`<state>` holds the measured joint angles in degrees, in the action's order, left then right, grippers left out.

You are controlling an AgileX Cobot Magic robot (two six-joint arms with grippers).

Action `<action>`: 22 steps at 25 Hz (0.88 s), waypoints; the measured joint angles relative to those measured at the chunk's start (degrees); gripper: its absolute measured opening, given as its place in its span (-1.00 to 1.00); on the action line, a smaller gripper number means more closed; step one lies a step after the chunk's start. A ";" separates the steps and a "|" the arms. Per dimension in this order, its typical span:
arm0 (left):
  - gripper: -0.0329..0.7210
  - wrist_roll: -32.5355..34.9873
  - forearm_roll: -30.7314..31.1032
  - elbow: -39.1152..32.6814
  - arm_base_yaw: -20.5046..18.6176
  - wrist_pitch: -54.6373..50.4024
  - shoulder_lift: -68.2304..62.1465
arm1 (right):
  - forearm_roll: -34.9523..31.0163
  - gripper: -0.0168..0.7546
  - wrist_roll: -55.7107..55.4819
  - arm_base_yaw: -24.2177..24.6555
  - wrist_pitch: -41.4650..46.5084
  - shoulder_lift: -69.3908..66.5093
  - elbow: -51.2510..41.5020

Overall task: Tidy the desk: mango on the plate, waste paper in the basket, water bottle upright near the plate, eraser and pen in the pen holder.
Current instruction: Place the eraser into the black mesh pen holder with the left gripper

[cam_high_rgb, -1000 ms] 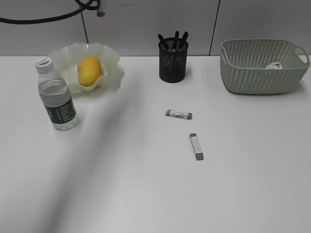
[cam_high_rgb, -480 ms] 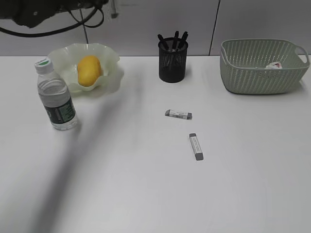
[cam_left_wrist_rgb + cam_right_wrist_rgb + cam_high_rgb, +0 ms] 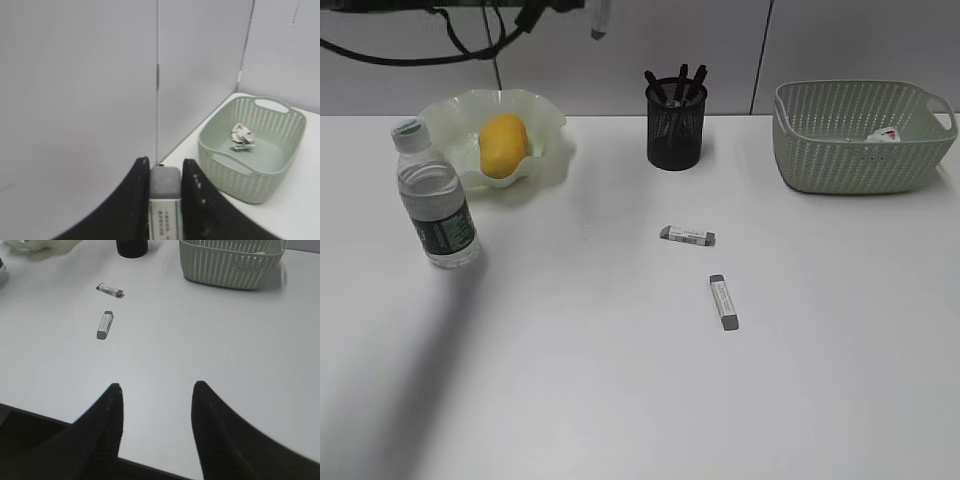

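The left pincer (image 3: 165, 200) is clamped on an eraser (image 3: 165, 202), a grey block with a printed white sleeve, held between the two black fingers (image 3: 137, 192) so that its grey end points forward. It is carried high, probably so it can be brought over the pen holder (image 3: 676, 125) and dropped in from above. From that height the left wrist view looks across to the sage-green basket (image 3: 220, 165), with the waste paper (image 3: 242, 137) already lying inside it.

The right pincer (image 3: 156, 412) stands apart and holds nothing; it hangs high over the near edge of the worktop (image 3: 620, 400), well in front of the pen holder, apparently waiting.

On the worktop two more erasers are left: one (image 3: 687, 235) a little in front of the pen holder and another (image 3: 724, 301) further in front of it, toward the camera. The pen holder already has dark pens (image 3: 680, 82) standing in it. To the left of the pen holder the mango (image 3: 503, 145) lies in the pale green plate (image 3: 545, 115), and the water bottle (image 3: 435, 200) stands upright just in front of the plate. The basket stands to the right of the pen holder.

Compared with one second earlier, nothing on the worktop has moved. Only the dark arm and cables at the upper edge of the exterior view reach further to the right, and the arm's grey shadow on the worktop has shifted.
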<state>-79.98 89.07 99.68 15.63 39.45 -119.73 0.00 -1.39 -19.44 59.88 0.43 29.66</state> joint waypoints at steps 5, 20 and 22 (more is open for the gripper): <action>-0.54 -0.21 -1.54 6.10 0.19 5.04 -7.73 | 0.00 -0.02 0.00 0.00 0.00 0.00 0.00; -0.54 -0.26 -9.55 17.13 0.64 2.30 -16.75 | 0.00 -0.02 -0.27 0.00 0.00 0.00 -0.04; -0.54 -0.26 -9.73 18.82 0.72 2.68 -18.18 | 0.00 -0.02 -0.63 0.00 0.00 0.00 -0.04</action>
<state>-80.24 79.34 118.50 16.35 42.13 -137.92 0.00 -2.02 -19.44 59.88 0.43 29.62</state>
